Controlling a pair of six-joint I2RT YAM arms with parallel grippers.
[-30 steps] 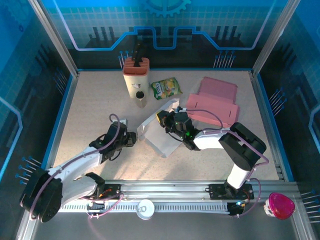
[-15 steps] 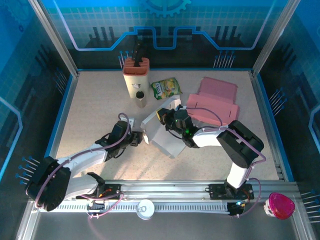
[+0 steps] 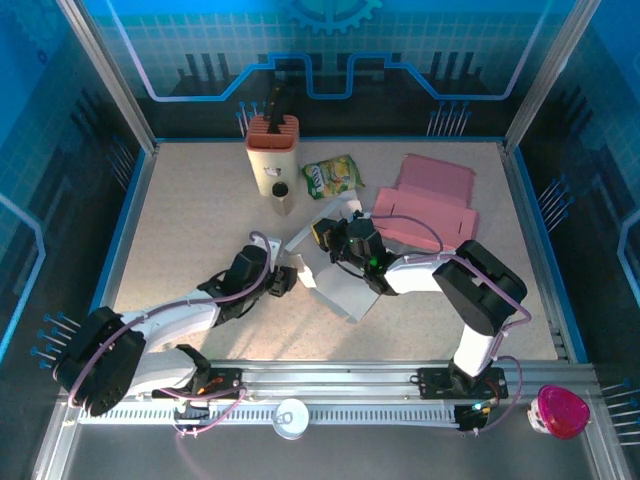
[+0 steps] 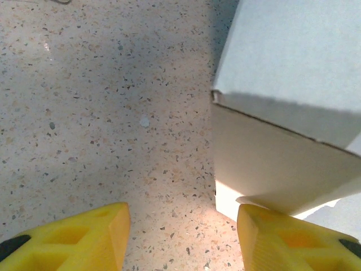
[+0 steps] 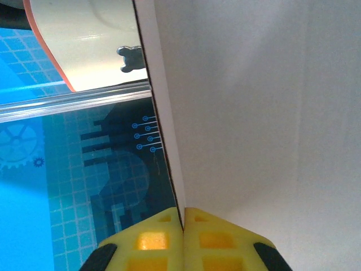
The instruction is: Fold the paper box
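Boxes, we count two: pink box [image 3: 428, 205]; white box [image 3: 340, 290], panels raised, maybe half-folded. Left gripper [image 4: 183, 223] gapes wide at its corner; right gripper [image 5: 183, 217] pinches its wall.

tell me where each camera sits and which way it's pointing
Top external: above and behind the robot, looking down on the table; left arm and right arm show, meeting at the paper box.
Left wrist: low over the tabletop, looking down; left gripper open, box edge alongside.
Right wrist: looking along a box panel toward the back wall; right gripper shut on that panel.
Shared: all three see the box.
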